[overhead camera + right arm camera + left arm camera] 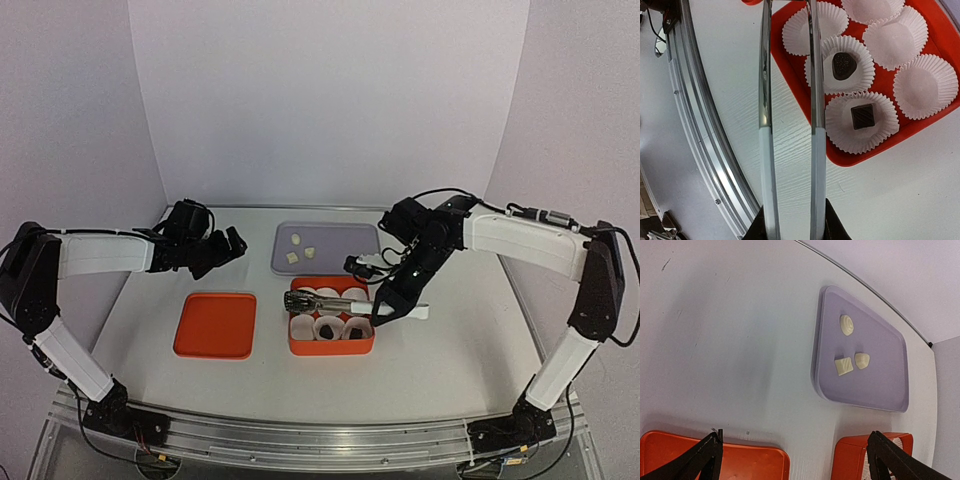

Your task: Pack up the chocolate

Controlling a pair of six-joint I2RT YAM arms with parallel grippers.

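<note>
Three cream-white chocolates lie on a lavender tray; they also show in the left wrist view. Two dark chocolates sit in white paper cups in the orange box, at its near side. A third dark one is not clearly visible. My right gripper is shut on metal tongs. The tong tips hang over the box's far left corner; I cannot tell if they hold anything. My left gripper is open and empty above the table, left of the tray.
An orange lid lies flat left of the box. Several empty paper cups fill the other places in the box. The table's metal front rail runs near the right gripper.
</note>
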